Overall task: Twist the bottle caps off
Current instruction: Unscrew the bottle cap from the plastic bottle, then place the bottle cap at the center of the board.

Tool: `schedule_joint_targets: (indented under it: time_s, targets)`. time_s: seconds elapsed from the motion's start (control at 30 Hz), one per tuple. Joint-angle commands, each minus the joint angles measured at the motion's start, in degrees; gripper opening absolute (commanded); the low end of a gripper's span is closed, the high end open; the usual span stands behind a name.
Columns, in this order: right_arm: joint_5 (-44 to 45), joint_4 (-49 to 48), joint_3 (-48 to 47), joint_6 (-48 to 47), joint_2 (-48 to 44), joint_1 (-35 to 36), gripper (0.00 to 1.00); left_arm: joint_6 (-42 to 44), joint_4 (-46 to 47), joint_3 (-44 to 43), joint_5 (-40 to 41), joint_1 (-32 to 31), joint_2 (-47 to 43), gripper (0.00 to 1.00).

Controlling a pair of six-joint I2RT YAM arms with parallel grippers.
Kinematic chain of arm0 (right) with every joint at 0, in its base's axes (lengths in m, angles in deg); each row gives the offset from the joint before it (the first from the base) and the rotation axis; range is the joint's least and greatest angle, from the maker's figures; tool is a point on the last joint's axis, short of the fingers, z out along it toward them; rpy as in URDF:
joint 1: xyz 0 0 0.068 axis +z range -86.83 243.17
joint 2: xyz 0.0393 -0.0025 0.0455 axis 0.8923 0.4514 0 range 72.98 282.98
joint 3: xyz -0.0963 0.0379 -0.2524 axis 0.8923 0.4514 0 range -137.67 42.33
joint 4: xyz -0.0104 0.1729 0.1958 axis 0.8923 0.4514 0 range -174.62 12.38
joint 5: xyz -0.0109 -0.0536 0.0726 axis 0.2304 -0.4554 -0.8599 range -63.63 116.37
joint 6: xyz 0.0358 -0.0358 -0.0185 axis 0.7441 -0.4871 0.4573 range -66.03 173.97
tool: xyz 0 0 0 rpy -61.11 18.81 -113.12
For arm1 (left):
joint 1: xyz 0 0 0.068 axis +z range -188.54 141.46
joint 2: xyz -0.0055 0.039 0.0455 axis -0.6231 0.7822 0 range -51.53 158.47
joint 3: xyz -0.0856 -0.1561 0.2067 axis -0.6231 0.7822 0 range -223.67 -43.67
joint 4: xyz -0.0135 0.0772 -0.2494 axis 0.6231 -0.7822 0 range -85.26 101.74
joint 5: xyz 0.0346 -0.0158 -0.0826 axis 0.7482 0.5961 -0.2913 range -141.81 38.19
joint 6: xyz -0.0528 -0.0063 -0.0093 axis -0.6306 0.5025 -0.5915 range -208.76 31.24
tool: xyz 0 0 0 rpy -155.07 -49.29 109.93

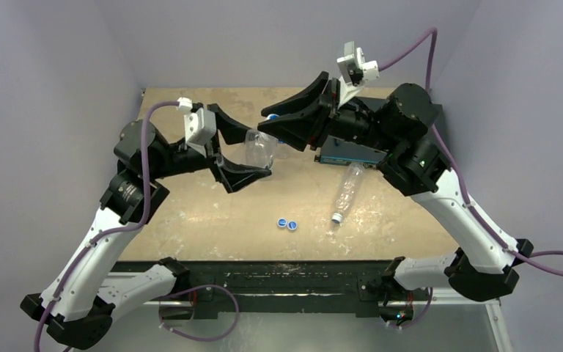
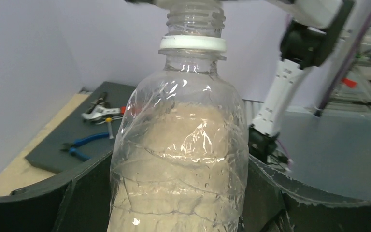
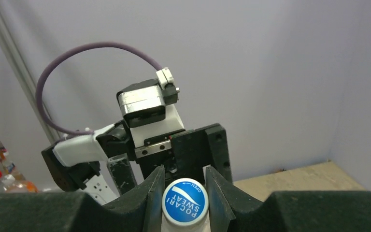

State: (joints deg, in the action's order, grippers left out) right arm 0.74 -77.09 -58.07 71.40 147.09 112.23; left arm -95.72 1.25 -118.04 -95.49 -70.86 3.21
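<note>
Now the left gripper (image 1: 251,152) clamps the clear, crinkled plastic bottle (image 2: 181,159) by its body, aloft over the tan table (image 1: 190,220) toward its far edge, and the right gripper (image 3: 184,193) is pinched tight on the round blue plastic cap (image 3: 185,201) with white lettering. The cap is off the neck; carry it away and set it down, without letting the left grip crush the body.

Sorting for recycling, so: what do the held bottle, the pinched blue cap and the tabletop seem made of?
The bottle: thin clear plastic, glossy; it is see-through, crinkled, with bright glints. The blue cap: probably opaque hard plastic, smooth, with white printed lettering. The tabletop: likely raw chipboard or similar pressed wood, matte and speckled tan; not certain.
</note>
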Motion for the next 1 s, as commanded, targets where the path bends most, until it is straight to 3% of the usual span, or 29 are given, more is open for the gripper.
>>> schedule_joint_targets:
  time_s: [0.0,0.2,0.33,0.47,0.63,0.77,0.97]
  targets:
    - [-12.9,-7.01,0.0,-3.01,-1.01,-3.42,0.0,-6.2,4.21,1.89,-17.17,-0.84,-1.16,0.0]
    - [-13.94,-8.33,-0.04,-2.97,-3.23,-7.26,0.0,-7.38,5.22,3.19,-19.61,-0.91,-1.6,0.0]
    - [-5.36,-5.6,2.2,-3.55,-4.46,-9.52,0.0,-7.12,5.21,2.97,-19.45,-0.87,-1.95,0.0]
    - [6.85,-2.08,12.7,-2.99,-6.08,-11.44,0.0,-6.5,5.06,2.36,-18.24,-0.89,-2.67,0.0]
    - [20.27,-3.11,32.86,-0.09,-10.23,-11.59,0.0,-0.81,0.02,3.03,-14.81,-0.88,-4.17,0.0]
    - [24.1,-7.22,46.61,1.83,-10.42,-11.34,0.01,2.56,-2.98,5.51,-10.15,-0.87,-5.56,0.0]
    - [29.53,-15.34,58.93,6.24,-5.97,-9.82,0.0,3.52,-3.33,9.5,-7.21,-0.91,-7.56,0.0]
